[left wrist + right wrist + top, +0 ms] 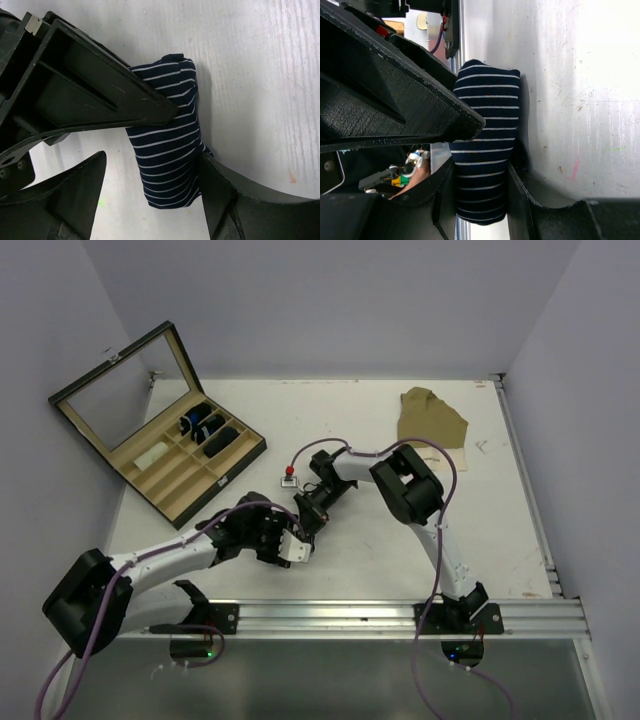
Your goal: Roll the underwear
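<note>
The rolled underwear [165, 150] is clamped by the right gripper [496, 150] and straddled by the left gripper [189, 136], which is open.

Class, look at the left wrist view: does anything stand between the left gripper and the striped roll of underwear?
Nothing visible does. The striped roll lies directly between the jaws of the left gripper, on the table.
</note>
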{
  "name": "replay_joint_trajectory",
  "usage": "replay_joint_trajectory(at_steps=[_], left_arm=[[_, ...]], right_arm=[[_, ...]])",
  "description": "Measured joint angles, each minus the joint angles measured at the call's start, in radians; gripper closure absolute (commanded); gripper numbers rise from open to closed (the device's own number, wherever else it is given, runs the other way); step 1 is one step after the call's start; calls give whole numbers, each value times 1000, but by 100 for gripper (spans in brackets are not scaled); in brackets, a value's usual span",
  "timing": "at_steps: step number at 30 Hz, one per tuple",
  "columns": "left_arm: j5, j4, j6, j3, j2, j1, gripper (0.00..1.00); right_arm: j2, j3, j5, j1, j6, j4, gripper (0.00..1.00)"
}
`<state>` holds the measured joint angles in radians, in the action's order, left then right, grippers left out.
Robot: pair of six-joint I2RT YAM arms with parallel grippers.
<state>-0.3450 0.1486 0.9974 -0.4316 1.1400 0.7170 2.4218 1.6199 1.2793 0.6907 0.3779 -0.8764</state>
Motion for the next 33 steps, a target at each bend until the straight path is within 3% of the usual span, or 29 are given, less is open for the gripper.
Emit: replay_joint_trajectory(at_steps=[6, 19, 33], left_arm=[[-2, 9, -20, -17, 11, 3, 25], [11, 188, -54, -131, -137, 5, 24], [-23, 169, -211, -157, 15, 58, 27]], right_arm=[[8, 8, -1, -3, -15, -21, 100], [8, 7, -3, -3, -24, -22, 100], [34, 36, 0, -4, -64, -54, 100]])
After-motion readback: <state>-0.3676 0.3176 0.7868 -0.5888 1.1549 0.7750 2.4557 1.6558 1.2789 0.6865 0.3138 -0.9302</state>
